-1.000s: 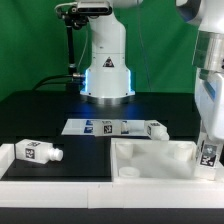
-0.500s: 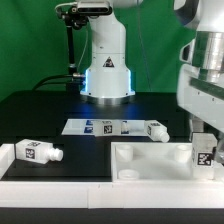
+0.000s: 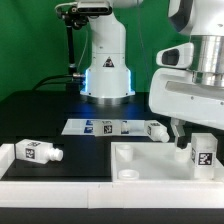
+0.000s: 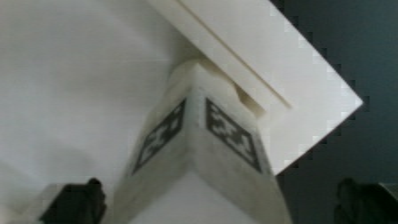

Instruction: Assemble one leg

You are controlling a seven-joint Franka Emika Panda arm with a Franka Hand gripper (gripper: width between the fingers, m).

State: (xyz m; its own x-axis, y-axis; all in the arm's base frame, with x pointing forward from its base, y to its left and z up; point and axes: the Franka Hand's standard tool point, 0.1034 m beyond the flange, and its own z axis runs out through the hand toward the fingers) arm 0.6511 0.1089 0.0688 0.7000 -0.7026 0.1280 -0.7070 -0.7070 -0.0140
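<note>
While the arm fills the upper right of the exterior view, its gripper [image 3: 186,133] hangs just above and beside an upright leg [image 3: 204,154] at the far right edge of the frame. That leg stands at the right end of the white tabletop [image 3: 150,158], its tag facing the camera. In the wrist view the same leg [image 4: 199,150] rises through the middle of the picture, and the two dark fingertips [image 4: 75,200] sit well apart on either side of it without touching: the claw is spread wide and grips nothing. Another leg [image 3: 36,151] lies on its side at the lower left. A further leg [image 3: 156,129] lies beside the marker board [image 3: 105,127] in mid-frame.
</note>
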